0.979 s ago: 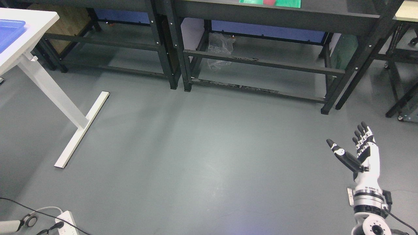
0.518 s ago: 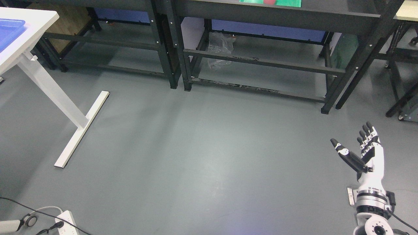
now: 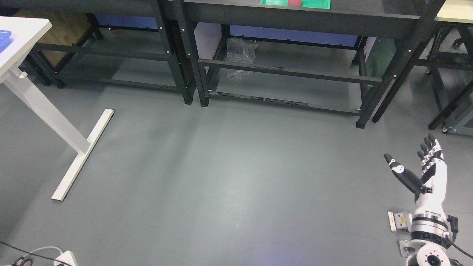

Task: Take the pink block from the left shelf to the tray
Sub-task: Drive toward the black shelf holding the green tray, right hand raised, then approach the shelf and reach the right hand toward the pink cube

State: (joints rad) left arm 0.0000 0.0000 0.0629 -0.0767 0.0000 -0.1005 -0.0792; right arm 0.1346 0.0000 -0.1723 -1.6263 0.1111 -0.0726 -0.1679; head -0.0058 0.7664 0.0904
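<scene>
Head view, items as seen.

My right hand (image 3: 428, 173): lower right of the picture, arm coming up from the bottom right corner. Palm turned inward, four fingers (image 3: 429, 147) straight and close together, pointing up; thumb (image 3: 402, 175) stretched out to the left, apart from them. The hand is spread wide and holds nothing. It hangs over bare grey floor (image 3: 236, 177), well apart from every piece of furniture.

My left hand: does not show.

Pink block (image 3: 294, 2): only its lower edge shows, cut by the top border of the picture. It sits in a green tray (image 3: 317, 3), which lies on the top of a black metal shelf unit (image 3: 295, 16), upper centre. Far from my hand.

Blue tray (image 3: 4, 37): a corner only, at the left border, on a white table (image 3: 26, 40) with a white leg and flat foot (image 3: 83, 155) on the floor.

Second black shelf unit (image 3: 111, 51): upper left, just beside the first.

Clear plastic bag (image 3: 239, 55): crumpled, behind the lower rail of the first shelf unit.

White power strip (image 3: 65, 258) with cables: bottom left corner, on the floor.

Further dark frame (image 3: 447, 103): right border, partly cut off.
</scene>
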